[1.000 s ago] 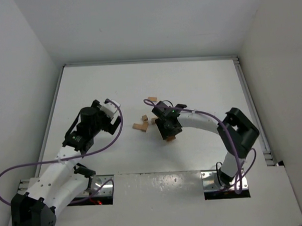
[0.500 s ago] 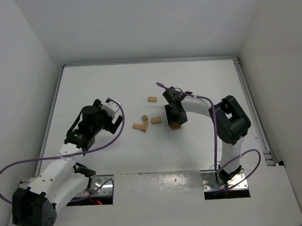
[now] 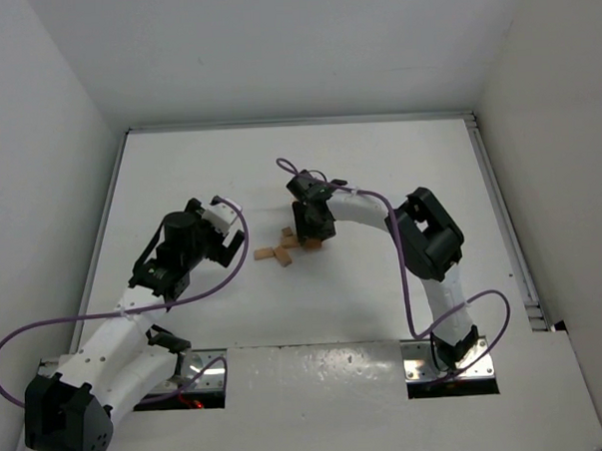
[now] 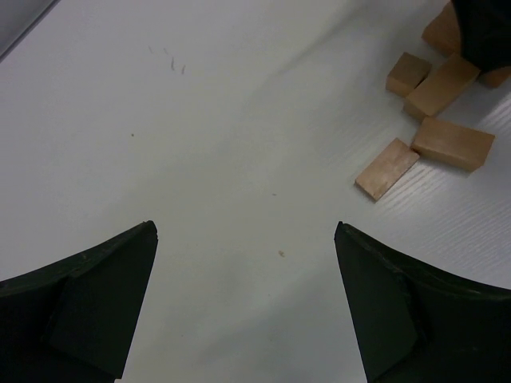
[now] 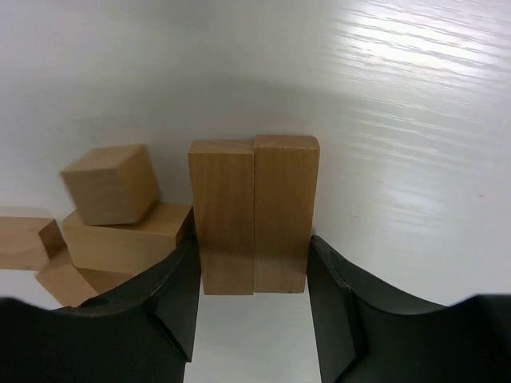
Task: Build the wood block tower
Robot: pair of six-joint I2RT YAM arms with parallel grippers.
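My right gripper is at the cluster of wood blocks in the middle of the table. In the right wrist view it is shut on two long wood blocks held side by side between the fingers. Just left of them a cube lies beside a flat block. Loose blocks lie to the left of the gripper. My left gripper is open and empty over bare table, with several blocks ahead to its right. No tower is in view.
White walls close in the table on the left, back and right. A metal rail runs along the right edge. Purple cables loop off both arms.
My right gripper has moved a short way left at the block cluster, carrying its blocks. The left arm has hardly moved.
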